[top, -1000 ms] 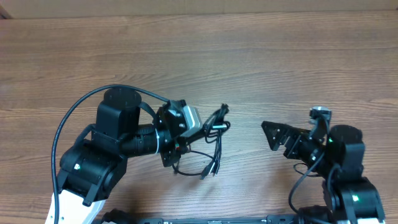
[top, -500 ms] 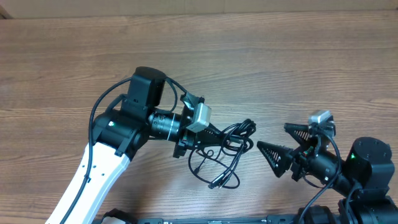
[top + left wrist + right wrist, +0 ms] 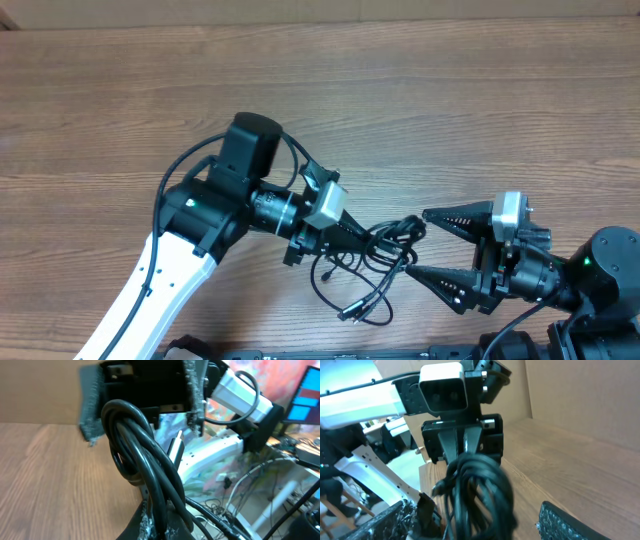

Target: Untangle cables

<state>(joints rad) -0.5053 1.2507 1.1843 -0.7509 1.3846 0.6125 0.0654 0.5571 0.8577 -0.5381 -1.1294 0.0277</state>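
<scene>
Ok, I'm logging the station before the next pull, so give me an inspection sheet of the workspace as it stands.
Surface: wooden table, plain wood grain.
Job's things: thin black cables bunched in a tangle and held up at one end, with loose loops and a plug end trailing toward the near edge.
Clutter: nothing seen.
Grippers: left gripper shut on the cables; right gripper open, one finger on each side of the bunch.
Cables: thicker black arm cable arcs behind the left gripper, apart from the tangle.
Surroundings: monitor and loose wiring beyond the table, seen in the left wrist view.
</scene>
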